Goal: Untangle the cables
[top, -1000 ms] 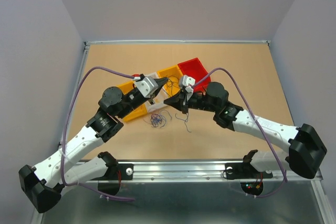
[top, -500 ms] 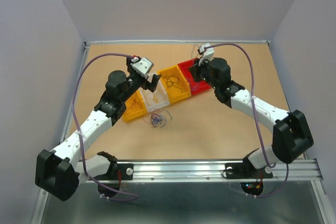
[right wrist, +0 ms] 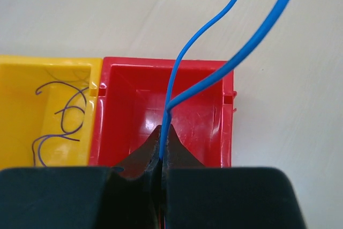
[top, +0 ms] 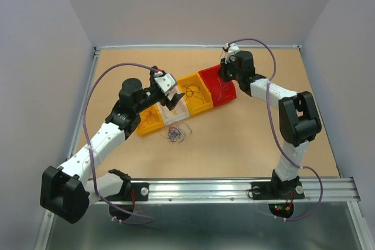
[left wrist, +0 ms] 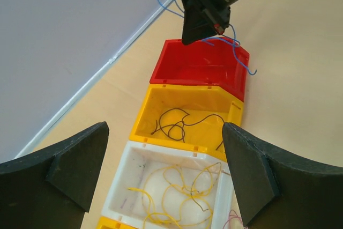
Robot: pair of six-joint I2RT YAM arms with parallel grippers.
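The loose wad of cables (top: 176, 134) lies on the table in front of a row of bins. My right gripper (top: 224, 78) (right wrist: 163, 132) is shut on a thin blue wire (right wrist: 225, 73) (left wrist: 236, 52) and holds it above the red bin (top: 226, 96) (right wrist: 134, 111). The wire's two ends hang below the fingers. Hovering over the white bin (top: 174, 111) (left wrist: 134, 162), my left gripper (top: 171, 96) (left wrist: 165, 127) is open with nothing between its fingers. Yellow wires (left wrist: 177, 191) lie in the white bin. Black wires (left wrist: 174, 124) lie in the yellow bin (top: 196, 93) (left wrist: 187, 96).
A second yellow bin (top: 149, 120) ends the row at the left. The row runs diagonally across the middle of the table. A raised rail (top: 199, 46) borders the far edge, with grey walls on three sides.
The right arm has swung to the red bin. The right carried the blue wire over the red bin. The left gripper, shut a second ago, has opened over the white bin.
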